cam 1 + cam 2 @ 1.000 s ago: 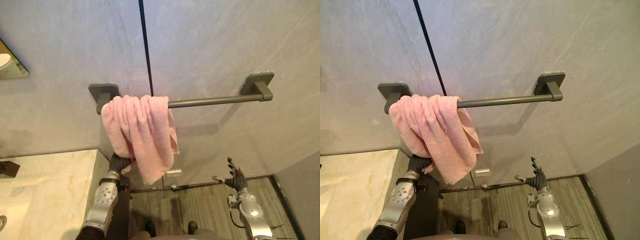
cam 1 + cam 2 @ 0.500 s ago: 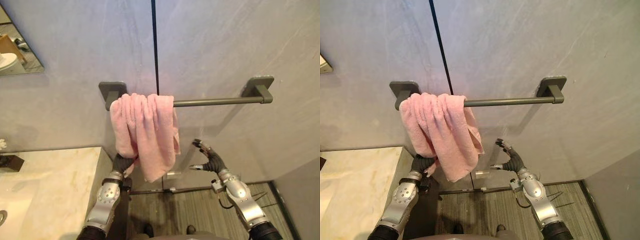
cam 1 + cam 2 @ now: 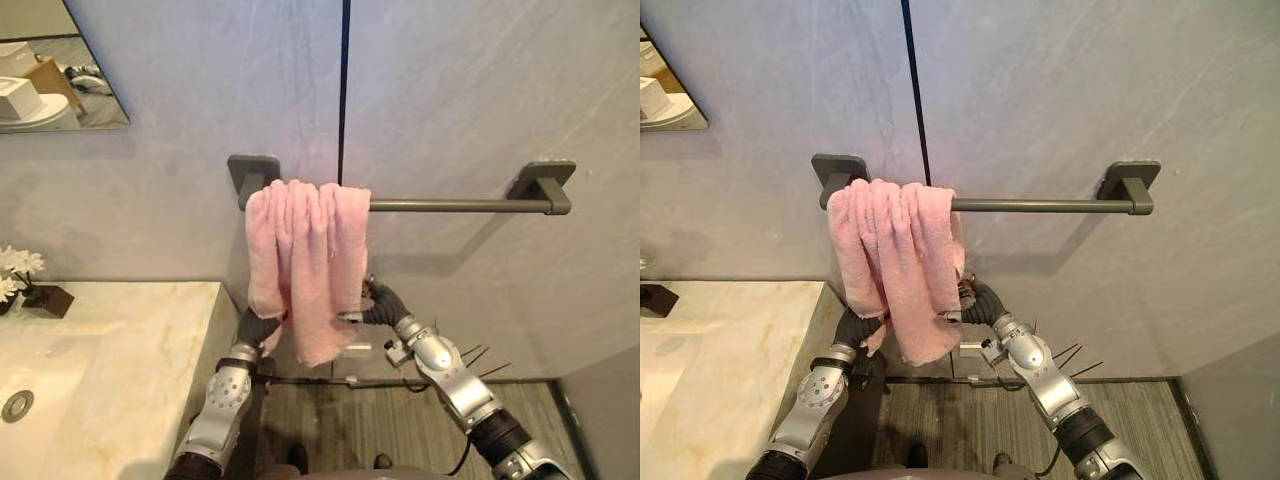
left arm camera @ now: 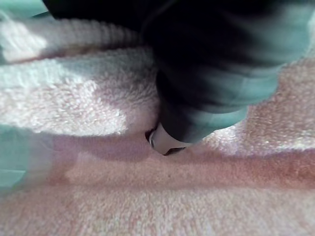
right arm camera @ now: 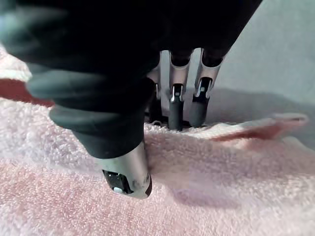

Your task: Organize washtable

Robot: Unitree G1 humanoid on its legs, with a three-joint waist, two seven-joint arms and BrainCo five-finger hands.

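A pink towel hangs bunched over the left end of a grey wall bar. My left hand is under the towel's lower left corner, curled shut on the cloth; its wrist view has a fingertip pressed into the towel. My right hand is at the towel's lower right edge. There its thumb lies on the front of the towel and its fingers reach behind the edge, closing on it.
A marble washtable with a sink drain lies to the left, with white flowers at its back. A mirror hangs upper left. The bar's right length is bare; floor lies below.
The camera has swung left. My right hand rose to the towel's right edge and its fingers are closing round it. The left hand kept its hold.
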